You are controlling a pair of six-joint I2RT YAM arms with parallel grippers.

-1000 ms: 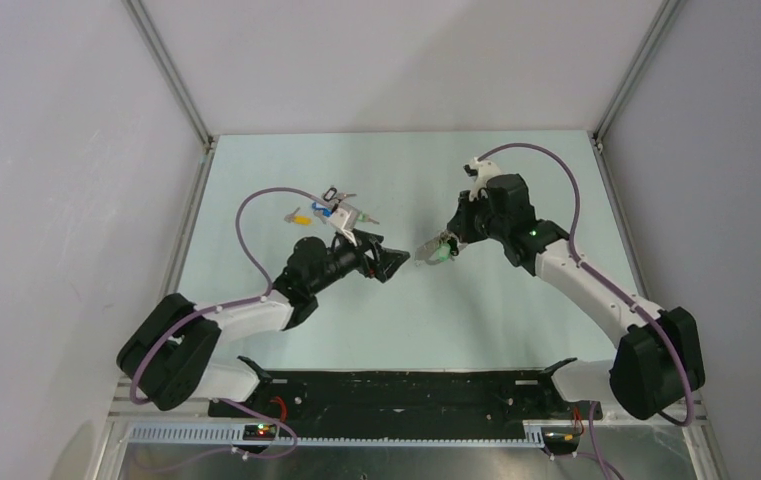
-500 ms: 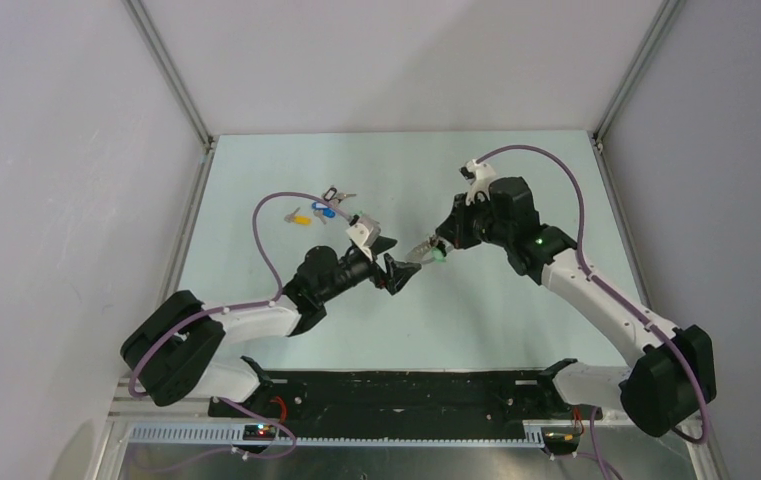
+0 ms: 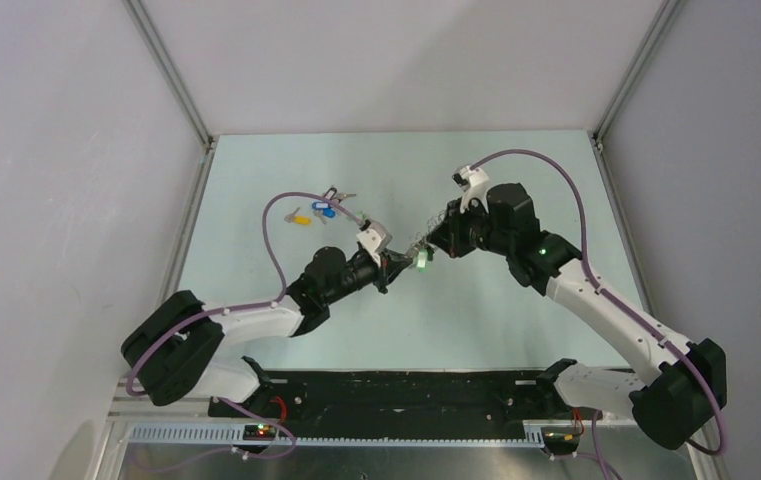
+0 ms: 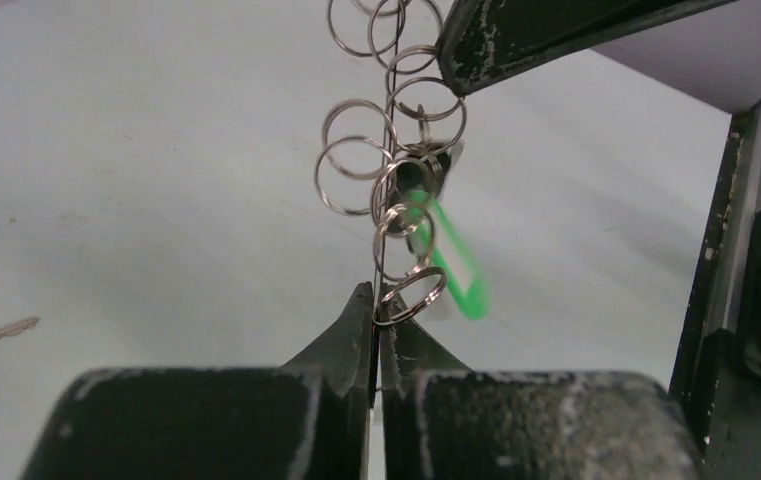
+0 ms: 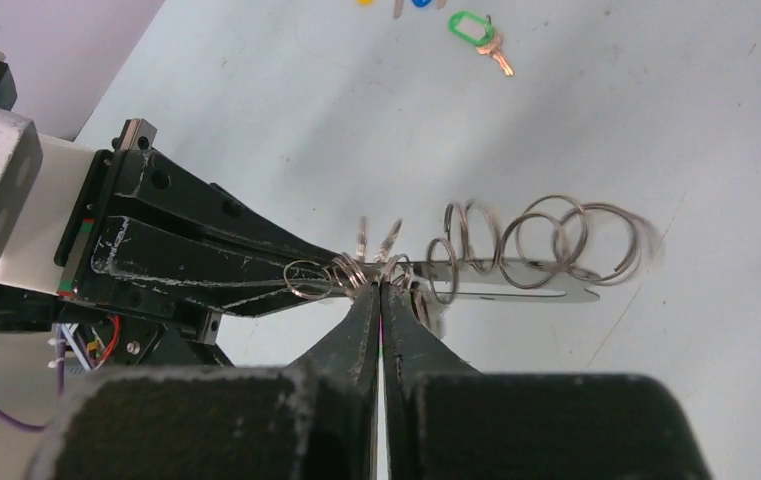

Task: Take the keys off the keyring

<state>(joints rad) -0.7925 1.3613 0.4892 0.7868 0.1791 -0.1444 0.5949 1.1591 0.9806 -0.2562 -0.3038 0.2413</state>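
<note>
Left fingers (image 4: pixel 346 340) and right fingers (image 5: pixel 356 325) clamp the keyring (image 5: pixel 556 285); several keys (image 3: pixel 328 208) lie freed on the table (image 3: pixel 516 170), and one green tag (image 4: pixel 453 272) remains attached.

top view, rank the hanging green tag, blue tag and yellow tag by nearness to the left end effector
1. hanging green tag, just right of the left end effector
2. blue tag, off to the back-left
3. yellow tag, left of the blue one

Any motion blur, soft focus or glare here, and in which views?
Left wrist: green tag smeared by motion, rings above it fairly crisp. Right wrist: the far rings ghost double. Top: even light, no glare.
</note>
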